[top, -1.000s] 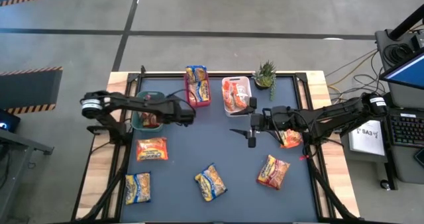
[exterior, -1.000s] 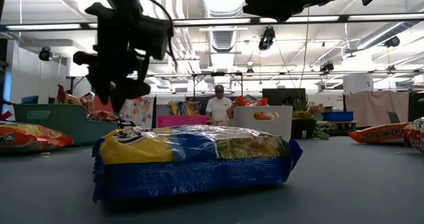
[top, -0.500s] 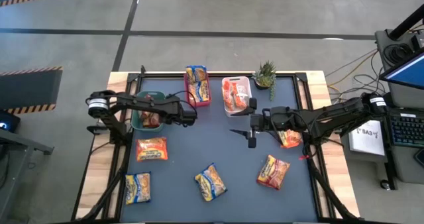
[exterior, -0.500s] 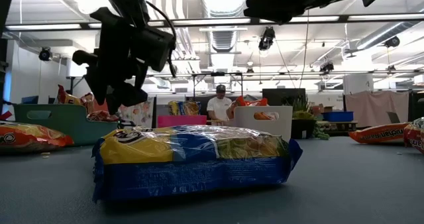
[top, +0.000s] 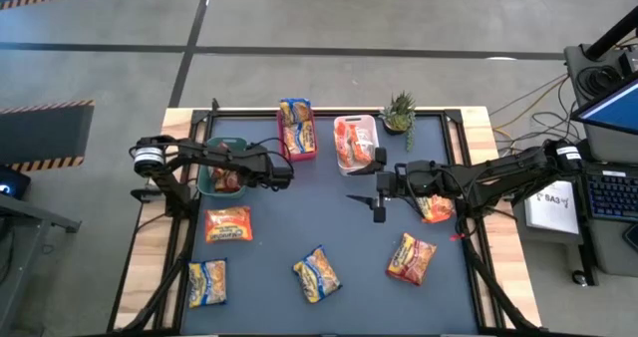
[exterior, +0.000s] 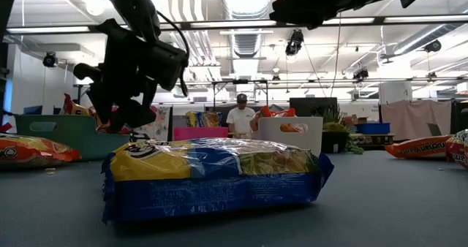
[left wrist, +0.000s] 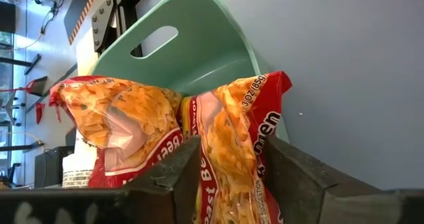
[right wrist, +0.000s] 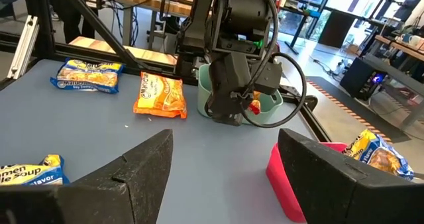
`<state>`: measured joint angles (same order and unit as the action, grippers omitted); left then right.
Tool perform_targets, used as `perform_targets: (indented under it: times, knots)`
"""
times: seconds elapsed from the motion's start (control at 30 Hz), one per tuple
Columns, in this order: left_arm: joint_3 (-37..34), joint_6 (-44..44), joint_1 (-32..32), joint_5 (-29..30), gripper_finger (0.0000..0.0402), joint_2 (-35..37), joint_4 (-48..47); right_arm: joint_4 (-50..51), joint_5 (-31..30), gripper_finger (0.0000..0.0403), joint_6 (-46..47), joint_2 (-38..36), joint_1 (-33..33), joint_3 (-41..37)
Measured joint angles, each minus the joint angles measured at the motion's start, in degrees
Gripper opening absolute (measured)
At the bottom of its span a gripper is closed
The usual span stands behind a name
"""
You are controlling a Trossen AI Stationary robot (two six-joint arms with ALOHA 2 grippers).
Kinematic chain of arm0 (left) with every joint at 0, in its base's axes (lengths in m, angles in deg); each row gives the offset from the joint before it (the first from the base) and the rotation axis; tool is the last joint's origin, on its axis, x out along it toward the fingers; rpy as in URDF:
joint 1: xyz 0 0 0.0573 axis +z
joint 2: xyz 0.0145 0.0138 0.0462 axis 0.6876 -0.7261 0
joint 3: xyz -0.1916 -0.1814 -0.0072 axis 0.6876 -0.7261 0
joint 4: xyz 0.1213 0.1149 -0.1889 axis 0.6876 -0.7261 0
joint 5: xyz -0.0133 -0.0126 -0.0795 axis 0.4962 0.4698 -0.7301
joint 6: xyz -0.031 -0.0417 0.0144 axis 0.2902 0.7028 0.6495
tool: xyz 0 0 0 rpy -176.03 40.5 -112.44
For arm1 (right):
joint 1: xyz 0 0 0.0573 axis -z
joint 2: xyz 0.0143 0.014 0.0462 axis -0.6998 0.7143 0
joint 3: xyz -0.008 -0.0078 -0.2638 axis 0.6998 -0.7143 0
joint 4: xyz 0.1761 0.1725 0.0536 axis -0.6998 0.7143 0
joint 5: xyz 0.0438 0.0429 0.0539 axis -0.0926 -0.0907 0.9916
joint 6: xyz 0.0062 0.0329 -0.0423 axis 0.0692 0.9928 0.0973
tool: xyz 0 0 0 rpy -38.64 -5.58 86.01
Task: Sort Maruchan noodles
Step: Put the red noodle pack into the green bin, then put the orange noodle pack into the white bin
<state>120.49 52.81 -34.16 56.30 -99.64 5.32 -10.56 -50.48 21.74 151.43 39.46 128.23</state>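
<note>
High view: a dark blue-grey mat [top: 329, 227] covers a table with pale wood edges, on a grey concrete floor. The left gripper [top: 284, 172] sits left of centre, over the right rim of the green bin [top: 206, 177], which holds red-orange packets. The red bin [top: 297, 130] at upper centre holds yellow-and-blue packets stacked lengthwise up the frame; the white bin [top: 356, 141] beside it holds orange ones, next to a small plant [top: 399, 112]. Loose on the mat: an orange packet [top: 228, 223] lying crosswise, a yellow packet [top: 207, 282] at lower left pointing up-frame, another [top: 317, 274] tilted at lower centre, and two orange ones at right [top: 412, 258], tilted. The right gripper [top: 367, 199] hovers at centre, fingers wide and empty.

Low view: a crinkly yellow-and-blue packet [exterior: 212, 174] fills the foreground, long axis across the frame; a person [exterior: 240, 118] stands far back in a ceiling-lit workshop.

Left wrist view: the fingers clamp a glossy red-orange packet [left wrist: 232, 151] standing on end before the smooth green bin.

Right wrist view: wide fingers [right wrist: 132, 177] frame the left arm at the green bin
</note>
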Motion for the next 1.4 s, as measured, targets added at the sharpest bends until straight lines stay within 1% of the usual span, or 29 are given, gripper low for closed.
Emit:
perform_targets:
  times: [0.13,0.33,0.37,0.57,0.7,0.87,0.97,1.07,1.27,1.33,1.4]
  knots:
    - [-0.03,0.0,0.0,-0.11,0.011,0.0,0.25,0.0,0.01,0.026,0.0,0.0,0.0,0.0]
    - [-0.03,0.02,-0.02,-0.13,0.0019,0.05,0.28,0.0,0.0,0.026,0.02,0.0,0.0,0.0]
    - [-0.04,0.02,-0.01,-0.13,0.001,0.13,0.25,0.03,0.02,0.026,0.02,0.0,0.0,0.0]
    - [1.59,-0.94,0.0,-0.19,0.0001,1.72,-3.18,0.07,0.02,0.026,0.02,0.0,0.0,0.0]
    - [2.2,-1.11,0.56,1.32,0.0,4.73,-6.66,0.14,0.0,0.026,0.05,0.0,0.0,0.0]
    - [1.81,-0.28,3.67,2.32,0.0,10.11,-11.86,0.76,0.02,0.026,0.5,0.0,0.0,-0.02]
    - [1.0,-1.76,6.4,2.49,0.0,12.89,-11.75,0.85,0.02,0.026,0.55,0.0,0.0,-0.04]
    - [0.22,-3.64,8.05,2.5,0.0,13.92,-10.51,0.86,0.02,0.026,0.66,0.0,0.0,-0.04]
    - [0.06,-7.98,7.97,3.24,0.0,13.77,-4.88,1.23,0.02,0.026,0.9,0.0,0.0,-0.07]
    - [0.14,-9.52,7.85,3.42,0.0,13.78,-4.95,1.25,0.0,0.026,0.9,0.0,0.0,-0.07]
    - [0.65,-9.77,7.69,3.55,0.0,14.03,-7.2,1.31,0.02,0.026,0.9,0.0,0.0,-0.07]
